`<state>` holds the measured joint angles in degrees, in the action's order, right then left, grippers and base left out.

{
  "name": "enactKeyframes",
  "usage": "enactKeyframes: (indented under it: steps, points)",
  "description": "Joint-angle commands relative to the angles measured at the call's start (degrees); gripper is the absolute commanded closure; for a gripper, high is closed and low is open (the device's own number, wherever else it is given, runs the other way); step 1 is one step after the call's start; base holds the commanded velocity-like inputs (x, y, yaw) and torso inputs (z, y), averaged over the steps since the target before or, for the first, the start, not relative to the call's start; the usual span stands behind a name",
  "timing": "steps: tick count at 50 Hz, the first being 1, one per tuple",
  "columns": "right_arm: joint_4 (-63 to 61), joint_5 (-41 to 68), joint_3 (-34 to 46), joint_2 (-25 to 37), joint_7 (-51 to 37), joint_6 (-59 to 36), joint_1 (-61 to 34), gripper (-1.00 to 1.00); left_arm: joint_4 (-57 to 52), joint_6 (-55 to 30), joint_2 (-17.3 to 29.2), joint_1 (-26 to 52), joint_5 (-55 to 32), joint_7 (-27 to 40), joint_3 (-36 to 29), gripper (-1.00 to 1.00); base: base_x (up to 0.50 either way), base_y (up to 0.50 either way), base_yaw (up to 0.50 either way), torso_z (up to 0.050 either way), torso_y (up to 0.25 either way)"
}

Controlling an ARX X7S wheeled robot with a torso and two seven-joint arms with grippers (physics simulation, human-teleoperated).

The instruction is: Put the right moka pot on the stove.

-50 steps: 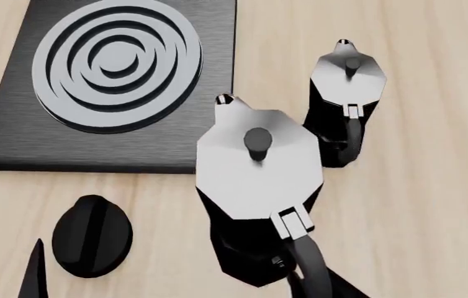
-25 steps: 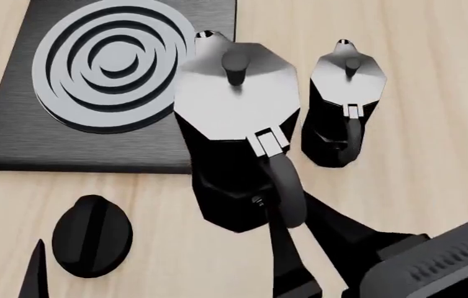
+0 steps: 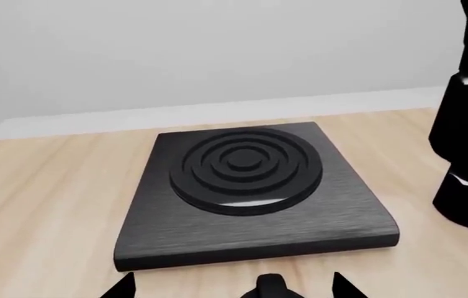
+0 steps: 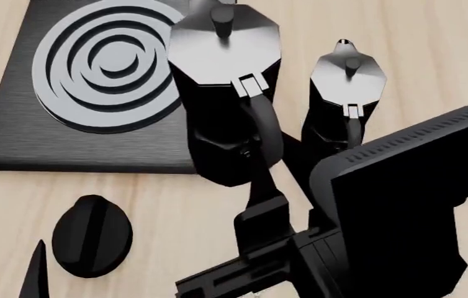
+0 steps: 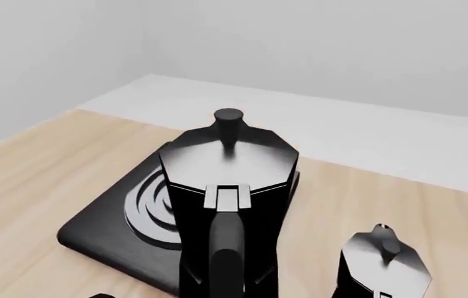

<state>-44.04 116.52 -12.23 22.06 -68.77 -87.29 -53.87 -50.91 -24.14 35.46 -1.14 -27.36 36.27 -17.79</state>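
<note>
Black and wide, the stove point(image 4: 18, 133) is lying on the wooden table point(image 4: 432, 49) at the left, with a small oval knob point(image 4: 92, 234) in front of it. The left gripper point(image 3: 229, 287) is hovering low before the stove; I cannot tell whether it is open. Further right, the right gripper point(image 4: 261, 186) is gripping the handle of the larger moka pot point(image 4: 221, 81), holding it over the stove's right edge. The other pot point(image 4: 343, 99) is standing just beside, on the table.
</note>
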Motion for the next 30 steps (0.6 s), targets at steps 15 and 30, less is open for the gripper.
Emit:
enactKeyframes:
  steps: [15, 30]
  points:
    - [1.55, -27.50, 5.45, -5.49, 20.04, 0.58, -1.70, 1.00, -0.48, -0.32, 0.51, 0.17, -0.21, 0.47, -0.25, -1.00, 0.00, 0.00, 0.00, 0.000, 0.001]
    - [4.82, -42.04, 13.10, -5.69, 30.83, 6.17, -2.97, 1.00, -0.33, -0.51, 0.55, 0.57, 0.27, 0.67, -0.89, -1.00, 0.00, 0.00, 0.00, 0.001, 0.001]
